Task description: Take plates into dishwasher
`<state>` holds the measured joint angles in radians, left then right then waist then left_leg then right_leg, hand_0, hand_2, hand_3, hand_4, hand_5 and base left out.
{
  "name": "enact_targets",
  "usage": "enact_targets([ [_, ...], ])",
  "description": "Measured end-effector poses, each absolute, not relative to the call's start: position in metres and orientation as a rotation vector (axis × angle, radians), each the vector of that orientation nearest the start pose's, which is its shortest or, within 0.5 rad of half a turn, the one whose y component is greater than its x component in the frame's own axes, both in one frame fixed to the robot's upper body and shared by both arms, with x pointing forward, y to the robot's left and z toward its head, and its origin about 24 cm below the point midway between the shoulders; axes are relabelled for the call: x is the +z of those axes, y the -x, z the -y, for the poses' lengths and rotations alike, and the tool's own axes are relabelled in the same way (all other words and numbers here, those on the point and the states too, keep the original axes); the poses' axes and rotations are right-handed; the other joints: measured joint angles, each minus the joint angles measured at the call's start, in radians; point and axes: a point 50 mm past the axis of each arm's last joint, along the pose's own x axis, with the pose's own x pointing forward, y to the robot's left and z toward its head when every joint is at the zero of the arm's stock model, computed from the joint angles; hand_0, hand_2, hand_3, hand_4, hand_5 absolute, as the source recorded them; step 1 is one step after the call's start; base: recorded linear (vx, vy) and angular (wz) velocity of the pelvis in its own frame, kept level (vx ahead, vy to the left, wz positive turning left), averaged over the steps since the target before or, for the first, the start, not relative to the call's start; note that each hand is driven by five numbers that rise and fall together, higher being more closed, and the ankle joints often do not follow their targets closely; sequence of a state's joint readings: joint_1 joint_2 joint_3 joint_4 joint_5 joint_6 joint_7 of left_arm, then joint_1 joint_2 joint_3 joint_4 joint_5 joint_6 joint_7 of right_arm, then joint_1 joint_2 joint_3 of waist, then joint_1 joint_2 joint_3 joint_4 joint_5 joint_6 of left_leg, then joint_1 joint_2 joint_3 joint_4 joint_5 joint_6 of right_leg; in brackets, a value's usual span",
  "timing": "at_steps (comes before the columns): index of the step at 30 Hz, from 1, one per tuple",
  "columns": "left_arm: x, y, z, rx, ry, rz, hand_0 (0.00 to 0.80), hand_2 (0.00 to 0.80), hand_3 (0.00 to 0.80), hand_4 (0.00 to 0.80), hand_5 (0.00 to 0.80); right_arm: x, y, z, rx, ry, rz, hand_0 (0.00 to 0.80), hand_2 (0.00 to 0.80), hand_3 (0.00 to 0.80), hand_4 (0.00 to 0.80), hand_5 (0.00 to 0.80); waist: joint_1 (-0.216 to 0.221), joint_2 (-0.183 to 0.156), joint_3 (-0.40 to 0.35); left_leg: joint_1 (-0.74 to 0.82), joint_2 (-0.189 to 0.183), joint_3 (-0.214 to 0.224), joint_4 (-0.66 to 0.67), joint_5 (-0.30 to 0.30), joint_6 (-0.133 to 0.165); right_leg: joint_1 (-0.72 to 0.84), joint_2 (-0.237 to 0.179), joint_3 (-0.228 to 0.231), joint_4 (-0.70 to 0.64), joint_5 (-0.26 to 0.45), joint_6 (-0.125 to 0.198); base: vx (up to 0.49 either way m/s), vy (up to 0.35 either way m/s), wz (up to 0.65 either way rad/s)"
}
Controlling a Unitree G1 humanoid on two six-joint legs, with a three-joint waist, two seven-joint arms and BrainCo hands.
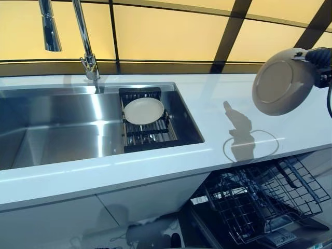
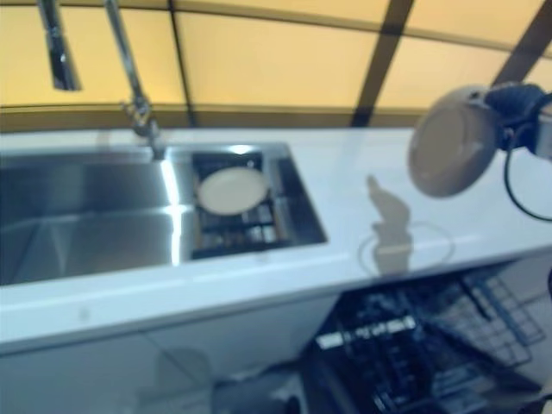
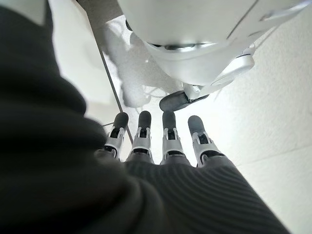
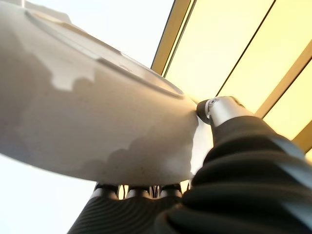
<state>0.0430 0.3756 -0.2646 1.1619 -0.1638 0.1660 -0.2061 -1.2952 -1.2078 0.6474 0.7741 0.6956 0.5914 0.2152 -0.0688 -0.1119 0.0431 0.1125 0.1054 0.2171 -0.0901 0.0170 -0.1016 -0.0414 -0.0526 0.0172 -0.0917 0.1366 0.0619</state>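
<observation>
Quick count around the stainless steel sink basin [image 1: 57, 135]: two round cream-coloured plates total. One cream plate [image 1: 143, 110] lies flat on the single black wire drying rack [image 1: 148, 132] at the sink's right end, and the other cream plate [image 1: 282, 81] is up in the air well to the right of the sink, above the white countertop [image 1: 218, 104], gripped at its rim by the robot's right hand [image 1: 317, 57]. One chrome gooseneck faucet [image 1: 85, 41] stands behind the sink. One dark wire dishwasher basket [image 1: 264, 197] is pulled out below the counter, right of the sink. So that's one sink, one faucet, one rack, one basket, two plates.
</observation>
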Motion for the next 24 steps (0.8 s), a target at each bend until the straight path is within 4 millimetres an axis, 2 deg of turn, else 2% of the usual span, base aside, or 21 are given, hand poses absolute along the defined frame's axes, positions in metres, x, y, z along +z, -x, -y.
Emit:
enact_targets([
  [9,-0.156,-0.062,-0.263,-0.109,-0.229,-1.431,0.000,0.000,0.000,0.000,0.000,0.321,-0.308,0.391,-0.335,0.435,-0.288,0.800,0.800,0.800,0.800,0.800,-0.061,0.013,-0.010,0.003,0.001,0.042,0.001,-0.010,-0.004,-0.019,0.010,0.036,0.000,0.005,0.001,0.032,-0.056,-0.14],
  [14,-0.157,-0.059,-0.263,-0.139,-0.260,-1.446,0.000,0.000,0.000,0.000,0.000,0.324,-0.300,0.397,-0.321,0.431,-0.284,0.800,0.800,0.800,0.800,0.800,-0.092,0.025,-0.011,0.015,0.006,0.075,-0.001,-0.020,-0.005,-0.024,0.013,0.058,0.000,0.005,0.001,-0.003,-0.072,-0.19],
  [19,-0.157,-0.059,-0.261,-0.155,-0.252,-1.446,0.000,0.000,0.000,0.000,0.000,0.307,-0.294,0.405,-0.292,0.461,-0.326,0.800,0.800,0.800,0.800,0.800,-0.136,0.059,-0.002,0.015,0.007,0.095,-0.001,-0.029,-0.002,-0.035,0.013,0.062,0.000,0.007,0.003,-0.034,-0.053,-0.12],
  [24,-0.157,-0.062,-0.260,-0.163,-0.250,-1.435,0.000,0.000,0.000,0.000,0.000,0.294,-0.286,0.415,-0.283,0.534,-0.391,0.800,0.800,0.800,0.800,0.800,-0.156,0.110,0.008,0.010,0.006,0.113,-0.001,-0.036,-0.001,-0.051,0.015,0.082,0.000,0.008,0.003,-0.024,-0.041,-0.11],
])
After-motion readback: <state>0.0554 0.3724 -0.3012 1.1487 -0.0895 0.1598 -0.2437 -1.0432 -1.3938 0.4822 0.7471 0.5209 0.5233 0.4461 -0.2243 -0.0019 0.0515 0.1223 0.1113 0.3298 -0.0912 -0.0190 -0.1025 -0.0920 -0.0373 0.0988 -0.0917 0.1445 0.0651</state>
